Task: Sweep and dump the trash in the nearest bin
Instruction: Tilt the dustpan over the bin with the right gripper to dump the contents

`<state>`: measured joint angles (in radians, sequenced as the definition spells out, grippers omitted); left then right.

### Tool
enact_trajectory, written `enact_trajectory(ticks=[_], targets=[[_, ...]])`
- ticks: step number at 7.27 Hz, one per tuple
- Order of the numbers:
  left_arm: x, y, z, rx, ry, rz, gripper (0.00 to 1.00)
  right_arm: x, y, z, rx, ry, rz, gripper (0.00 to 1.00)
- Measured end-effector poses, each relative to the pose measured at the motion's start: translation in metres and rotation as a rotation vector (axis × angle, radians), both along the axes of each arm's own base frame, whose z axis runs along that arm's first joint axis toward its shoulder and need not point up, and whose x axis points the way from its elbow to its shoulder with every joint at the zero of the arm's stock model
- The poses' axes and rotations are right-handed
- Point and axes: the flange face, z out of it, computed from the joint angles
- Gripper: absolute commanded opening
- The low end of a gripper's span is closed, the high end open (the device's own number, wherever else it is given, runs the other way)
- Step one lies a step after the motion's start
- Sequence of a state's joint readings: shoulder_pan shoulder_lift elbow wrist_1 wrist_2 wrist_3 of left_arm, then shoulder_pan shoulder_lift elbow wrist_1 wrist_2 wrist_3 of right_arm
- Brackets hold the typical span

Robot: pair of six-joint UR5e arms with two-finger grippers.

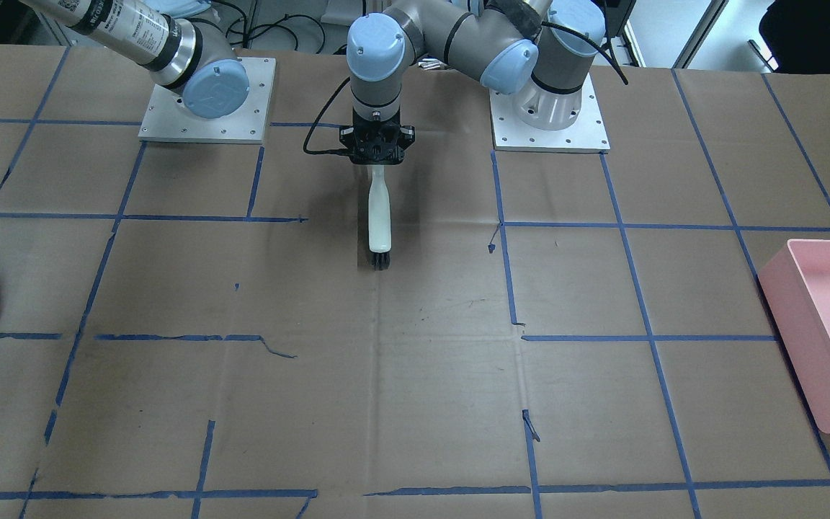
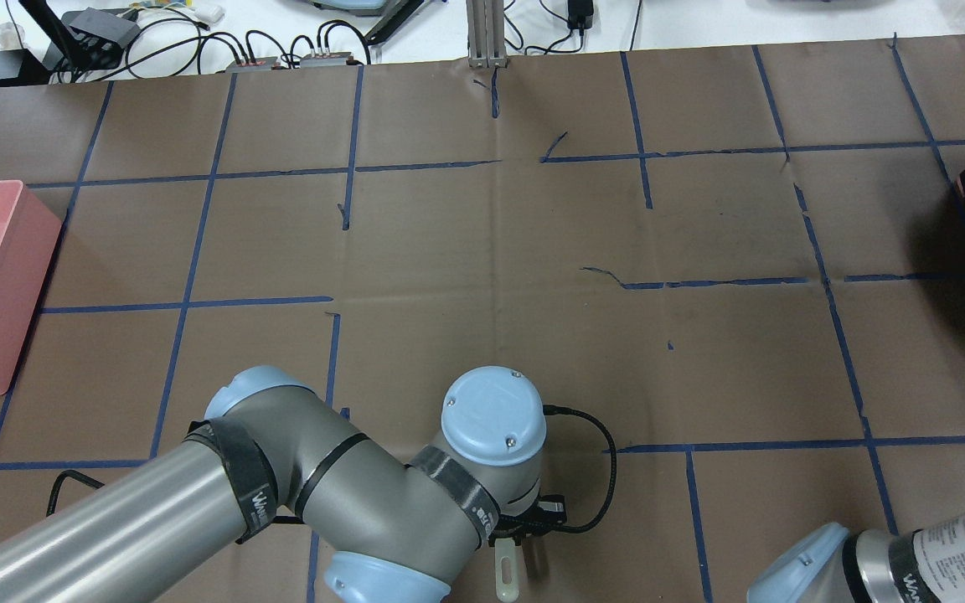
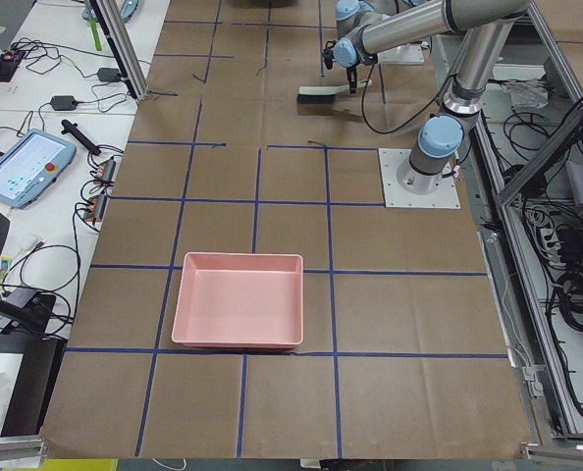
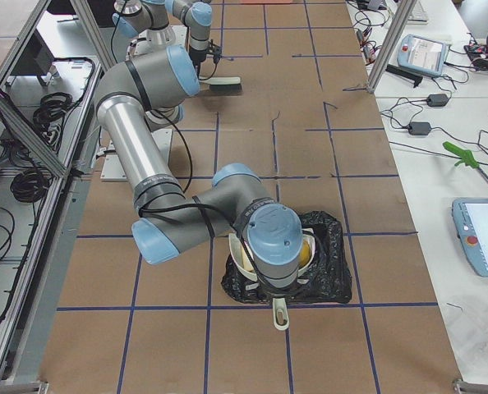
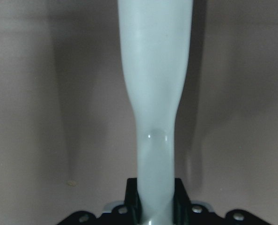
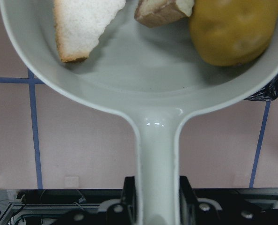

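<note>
The table (image 1: 422,375), covered in brown paper with a blue tape grid, shows no loose trash in any view. The sweeping stage appears complete and only the dump remains. The pink tray (image 3: 238,314) stands near the end of the table on the robot's left, well apart from both arms. The bin (image 4: 330,271), lined with a crumpled black bag, stands near the opposite end of the table.

The dustpan (image 6: 143,93), pale green, is held directly above the bin. The right gripper (image 6: 157,197) is closed tight on its handle. The pan's tilt cannot be judged, but its contents have not yet left it.

The brush (image 1: 380,216) has a white handle and black bristles. It is held low over the middle of the table, with the left gripper (image 5: 155,204) clamped on the handle's end. Whether the bristles touch the table cannot be told.

All the trash lies in the bowl of the pan. The potato (image 6: 232,33) is a smooth, rounded, yellow-brown lump. The white bread slice (image 6: 83,26) is torn to a wedge, with a tan crust along one edge. Between them lies a smaller beige bread piece (image 6: 160,11).
</note>
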<state>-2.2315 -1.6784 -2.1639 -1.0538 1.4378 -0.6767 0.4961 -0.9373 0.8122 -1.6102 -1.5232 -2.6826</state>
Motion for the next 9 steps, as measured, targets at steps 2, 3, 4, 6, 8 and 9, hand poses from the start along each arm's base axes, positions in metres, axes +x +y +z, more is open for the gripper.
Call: enact_trajectory(ticks=[2, 3, 4, 6, 8, 9], targets=[[0.0, 0.0, -0.001, 0.003, -0.003, 0.003, 0.38, 0.019, 0.001, 0.032, 0.007, 0.032, -0.065, 0.0], [0.001, 0.0, -0.002, 0.004, -0.005, 0.004, 0.44, 0.033, -0.007, 0.041, 0.028, 0.062, -0.085, 0.0], [0.001, 0.0, -0.002, 0.004, -0.007, 0.003, 0.52, 0.044, -0.017, 0.045, 0.051, 0.094, -0.099, 0.0], [0.002, 0.0, -0.002, 0.004, -0.01, 0.004, 0.65, 0.052, -0.027, 0.045, 0.092, 0.148, -0.136, 0.0], [0.001, -0.001, -0.001, 0.003, -0.01, 0.006, 0.99, 0.053, -0.037, 0.032, 0.105, 0.206, -0.154, 0.0], [0.001, -0.002, -0.001, 0.001, -0.008, 0.005, 1.0, 0.055, -0.041, 0.02, 0.111, 0.222, -0.154, 0.0]])
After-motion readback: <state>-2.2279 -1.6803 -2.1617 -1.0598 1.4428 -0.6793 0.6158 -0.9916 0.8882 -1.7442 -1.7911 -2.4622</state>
